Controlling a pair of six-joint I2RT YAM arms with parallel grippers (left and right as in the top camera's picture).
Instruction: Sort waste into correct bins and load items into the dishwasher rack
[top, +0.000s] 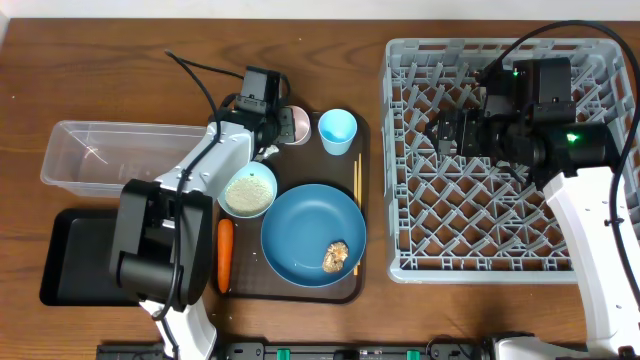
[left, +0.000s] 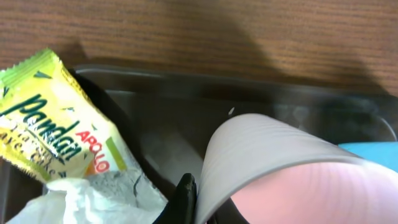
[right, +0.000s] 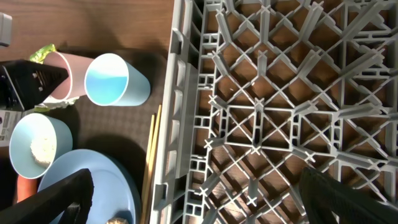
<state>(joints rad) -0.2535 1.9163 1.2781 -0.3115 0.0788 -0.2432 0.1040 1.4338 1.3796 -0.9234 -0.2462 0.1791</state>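
My left gripper (top: 284, 124) is shut on the wall of the small pink cup (top: 299, 124), one finger outside the rim (left: 186, 196). The cup (left: 298, 180) stands at the back of the brown serving tray. The yellow-green wrapper (left: 50, 124) and white tissue (left: 93, 199) lie just left of it. The light blue cup (top: 337, 130), the bowl with rice (top: 248, 190), the carrot (top: 225, 250), the blue plate (top: 300, 225) with a brown lump (top: 335, 256) and the chopsticks (top: 356, 215) are on that tray. My right gripper (top: 440, 132) is open and empty over the grey rack (top: 392, 200), and in the right wrist view (right: 205, 205) its fingers are spread wide.
The clear tub (top: 110, 155) lies at the left. The black tray (top: 75, 255) is in front of it, partly under my left arm. The brown serving tray (top: 300, 290) sits between the bins and the rack. The rack holds nothing.
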